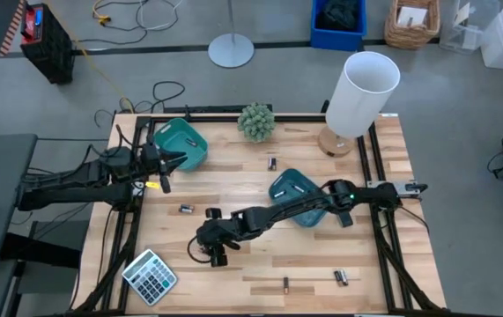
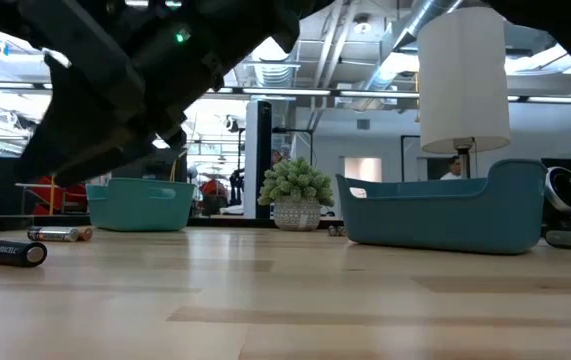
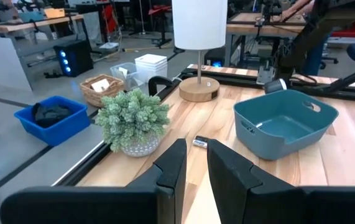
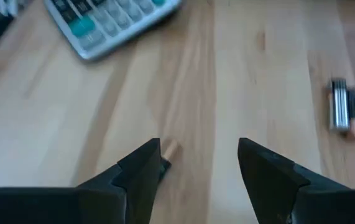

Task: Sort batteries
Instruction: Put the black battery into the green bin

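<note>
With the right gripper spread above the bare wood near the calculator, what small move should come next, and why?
Probably a short descent of the right gripper onto the battery whose end peeks out beside one finger, then a close. The jaws stand wide and hold nothing, and both teal trays sit elsewhere on the table.

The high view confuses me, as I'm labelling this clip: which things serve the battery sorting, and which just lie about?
For the job:
- batteries: loose cells at
- two teal trays
- right tool, open, low over the table's left part
- left tool, waiting beside the left tray

Lying about:
- calculator
- small plant
- lamp
</note>
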Action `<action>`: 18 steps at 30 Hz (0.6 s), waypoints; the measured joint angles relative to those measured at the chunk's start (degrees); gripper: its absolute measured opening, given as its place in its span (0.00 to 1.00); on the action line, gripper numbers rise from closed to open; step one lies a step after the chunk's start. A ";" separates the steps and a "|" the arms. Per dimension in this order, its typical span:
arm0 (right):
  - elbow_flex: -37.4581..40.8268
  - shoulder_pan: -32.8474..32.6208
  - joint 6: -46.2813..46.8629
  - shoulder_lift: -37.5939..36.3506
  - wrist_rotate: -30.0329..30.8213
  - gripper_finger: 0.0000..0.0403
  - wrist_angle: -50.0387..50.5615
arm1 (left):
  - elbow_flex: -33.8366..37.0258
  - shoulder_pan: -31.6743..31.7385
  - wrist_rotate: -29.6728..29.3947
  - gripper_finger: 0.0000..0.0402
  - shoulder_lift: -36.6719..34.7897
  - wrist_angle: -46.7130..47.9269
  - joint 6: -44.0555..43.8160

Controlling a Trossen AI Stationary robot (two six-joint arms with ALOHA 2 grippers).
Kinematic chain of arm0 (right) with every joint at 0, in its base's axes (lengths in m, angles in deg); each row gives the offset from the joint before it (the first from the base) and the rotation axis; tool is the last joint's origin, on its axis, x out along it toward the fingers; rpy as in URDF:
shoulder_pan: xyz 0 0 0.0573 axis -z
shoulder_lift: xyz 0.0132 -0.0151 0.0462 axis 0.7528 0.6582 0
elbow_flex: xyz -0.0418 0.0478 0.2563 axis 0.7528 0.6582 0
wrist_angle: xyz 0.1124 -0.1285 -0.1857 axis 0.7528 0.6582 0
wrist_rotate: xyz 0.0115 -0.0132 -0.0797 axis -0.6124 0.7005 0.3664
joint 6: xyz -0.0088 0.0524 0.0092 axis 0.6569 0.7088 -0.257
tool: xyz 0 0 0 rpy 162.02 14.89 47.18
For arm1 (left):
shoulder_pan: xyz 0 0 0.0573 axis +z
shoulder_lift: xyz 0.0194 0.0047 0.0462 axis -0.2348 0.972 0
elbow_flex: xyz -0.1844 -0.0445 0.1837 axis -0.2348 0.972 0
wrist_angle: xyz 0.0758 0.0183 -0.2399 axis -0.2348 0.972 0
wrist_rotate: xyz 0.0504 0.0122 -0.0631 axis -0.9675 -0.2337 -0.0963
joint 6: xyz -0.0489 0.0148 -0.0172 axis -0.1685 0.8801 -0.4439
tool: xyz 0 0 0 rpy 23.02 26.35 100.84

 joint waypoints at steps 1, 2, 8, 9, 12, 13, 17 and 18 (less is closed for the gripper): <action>0.02 0.04 0.34 0.01 0.00 0.58 0.27 | 0.00 0.00 0.00 0.15 0.00 -0.06 0.08; 0.02 -0.02 0.78 0.01 0.02 0.58 0.44 | 0.00 0.00 0.00 0.15 0.00 -0.13 0.09; 0.69 -0.52 2.04 -0.01 -1.25 0.58 0.43 | 0.00 0.00 -0.43 0.15 0.00 -0.13 0.57; 0.70 -0.55 2.05 -0.01 -1.45 0.58 0.37 | 0.00 0.00 -0.54 0.15 0.00 -0.13 0.57; 0.68 -0.68 2.31 -0.01 -1.99 0.58 0.02 | 0.00 0.00 -0.70 0.15 0.00 -0.13 0.47; 0.68 -0.75 2.29 -0.01 -2.01 0.58 0.05 | 0.00 0.00 -0.72 0.15 0.00 -0.14 0.34; 0.70 -1.30 2.47 -0.01 -2.08 0.58 0.15 | 0.00 0.00 -0.87 0.15 0.00 -0.28 0.43; 0.70 -1.38 2.49 -0.01 -2.11 0.58 0.09 | 0.00 0.00 -0.90 0.15 0.00 -0.28 0.51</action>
